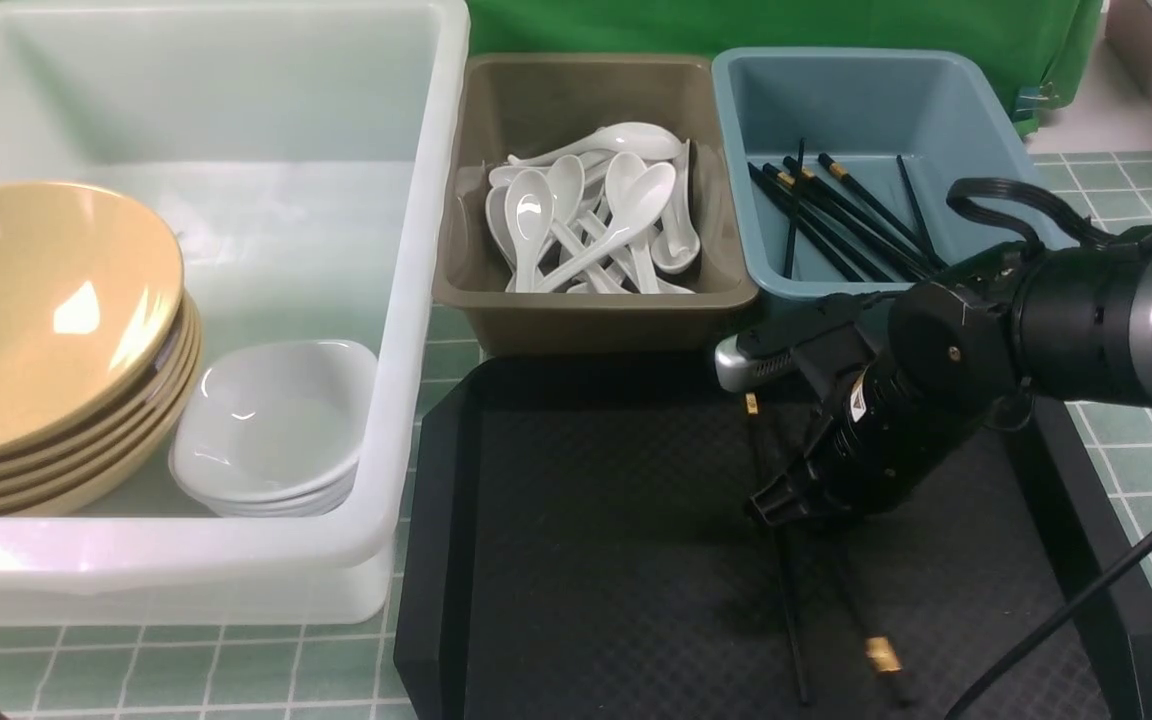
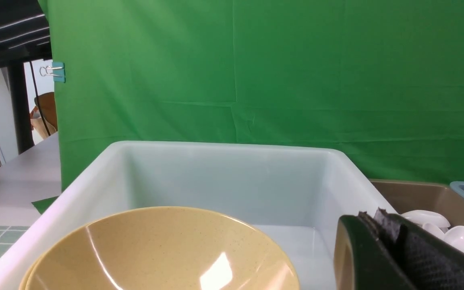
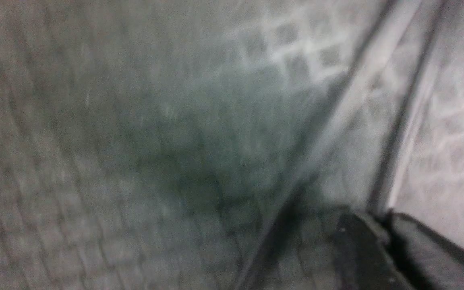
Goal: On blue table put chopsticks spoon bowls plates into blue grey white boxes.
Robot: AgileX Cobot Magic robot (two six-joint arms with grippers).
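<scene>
The counter [image 1: 186, 670] is a flat sheet of pale blue-green squares ruled with thin white lines, with a green cloth [image 1: 736, 25] hanging behind it. The biggest thing on it is the white tub [image 1: 426, 250], milky translucent plastic with a thick rolled rim, on the left. Next to it, toward me, is a black tray [image 1: 586, 560] with clipped corners and a fine diamond-textured floor. Behind the tray stand two smaller rectangular bins side by side: the grey-brown bin [image 1: 586, 325] and the dusty-blue bin [image 1: 866, 100], both smooth matte plastic.

Inside the tub, a nested, tilted stack of wide mustard-yellow bowls [image 1: 36, 330] leans against the left wall, glossy and faintly speckled. Just beside them sits a stack of small white plates [image 1: 271, 430], shallow rounded squares. The grey-brown bin holds a jumble of shiny white spoons [image 1: 586, 215] with deep oval scoops. The blue bin holds thin black chopsticks [image 1: 836, 225] with gold bands.

More chopsticks on the tray [image 1: 791, 620] lie under the right tool [image 1: 761, 510], which points down at them; its wrist view is too blurred, so I cannot tell whether it grips one. The left tool [image 2: 373, 219], with its black woven-looking pads pressed together and nothing between them, hangs over the tub's near side.
</scene>
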